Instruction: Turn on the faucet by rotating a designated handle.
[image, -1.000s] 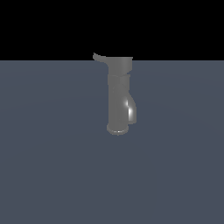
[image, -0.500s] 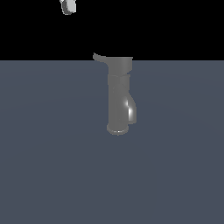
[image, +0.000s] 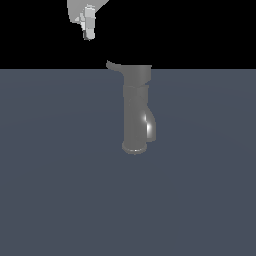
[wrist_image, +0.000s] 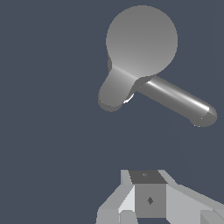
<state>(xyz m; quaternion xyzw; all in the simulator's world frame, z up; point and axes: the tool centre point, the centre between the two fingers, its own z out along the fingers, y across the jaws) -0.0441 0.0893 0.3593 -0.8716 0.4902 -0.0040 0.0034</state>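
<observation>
I see the faucet (image: 136, 112) standing mid-frame, its handle (image: 116, 65) jutting toward the exterior view's left. My gripper (image: 88, 30) hangs in the upper left, finger spread unclear. The lever looks rigid and slick; I'd push near its tip.

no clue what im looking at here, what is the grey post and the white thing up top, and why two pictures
Both pictures are computer renders of the same moment. The exterior view looks at the scene from the side: the grey post is a faucet standing on a flat blue-grey surface, with a thin handle sticking out from its top. The white thing above is the robot arm's gripper, hanging above the handle, off to the exterior view's left, touching nothing. The wrist view comes from a camera on the arm, looking down: the round disc is the faucet's top, with the gripper's own parts at the frame edge. Nothing is held.
</observation>
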